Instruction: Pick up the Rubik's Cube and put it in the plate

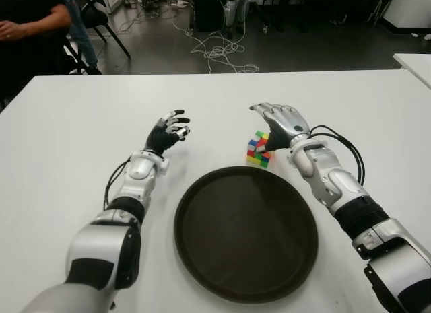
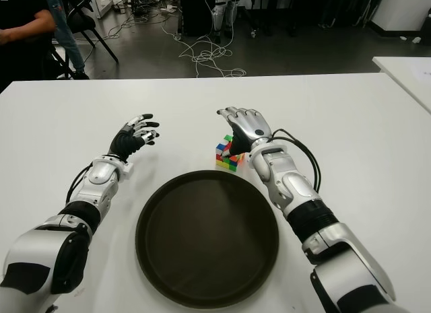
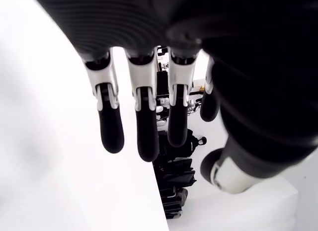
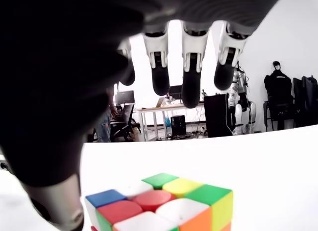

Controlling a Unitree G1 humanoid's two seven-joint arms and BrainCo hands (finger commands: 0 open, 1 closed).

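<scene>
The Rubik's Cube stands on the white table, just beyond the far rim of the round dark plate. My right hand hovers over the cube from the right, fingers spread above it and the thumb down beside it. In the right wrist view the cube lies under the open fingers, with a gap between them. Left of the plate, my left hand is held up with relaxed fingers and holds nothing.
A second white table's corner shows at the far right. A person and a chair stand beyond the table's far left corner, with cables on the floor behind.
</scene>
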